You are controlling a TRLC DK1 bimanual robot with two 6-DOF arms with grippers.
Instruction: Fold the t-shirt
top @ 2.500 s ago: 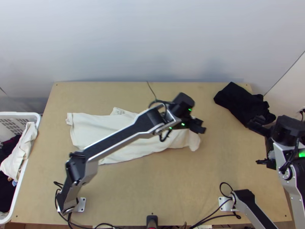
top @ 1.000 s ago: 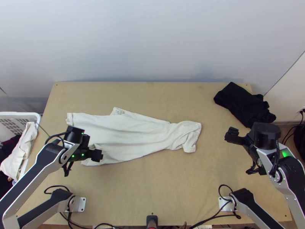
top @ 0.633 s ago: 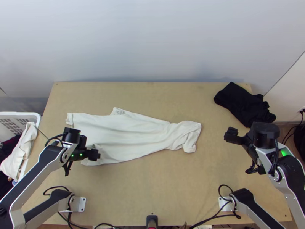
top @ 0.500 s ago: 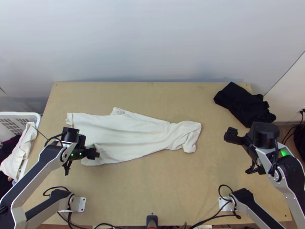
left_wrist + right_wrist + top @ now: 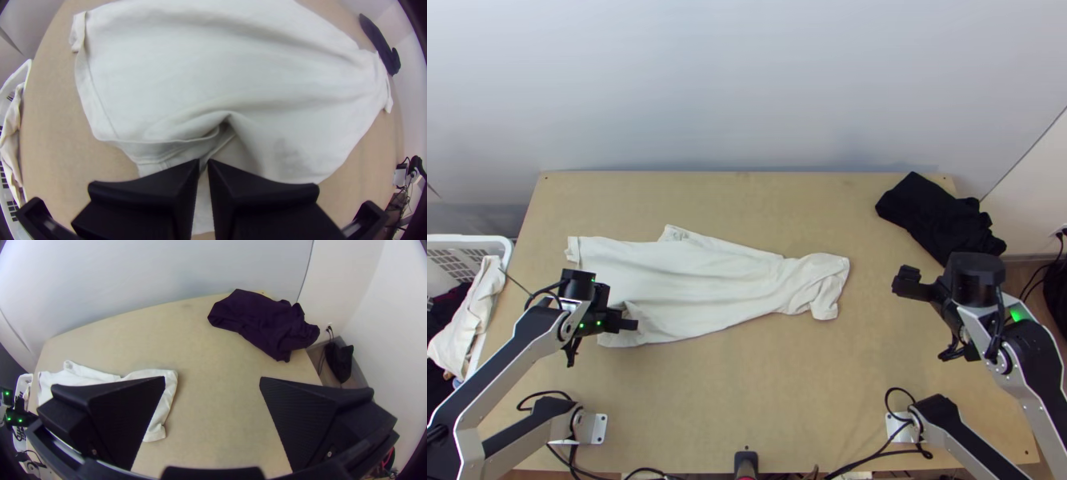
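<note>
At the near left edge of the shirt [image 5: 699,280], likely to straighten it, the left gripper [image 5: 203,161] is nearly closed, any hold unclear, while the right gripper [image 5: 212,378], wide open and empty, probably leaves room.

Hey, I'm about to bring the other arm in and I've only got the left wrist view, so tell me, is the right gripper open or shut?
Observer: Open. The right wrist view shows the right gripper with its fingers wide apart and nothing held.
Operator: Okay, and where is it, is it over the shirt yet?
Observer: Not yet. In the top view it hangs to the right of the shirt, past the creased, narrow end, with bare table between the two.
</note>
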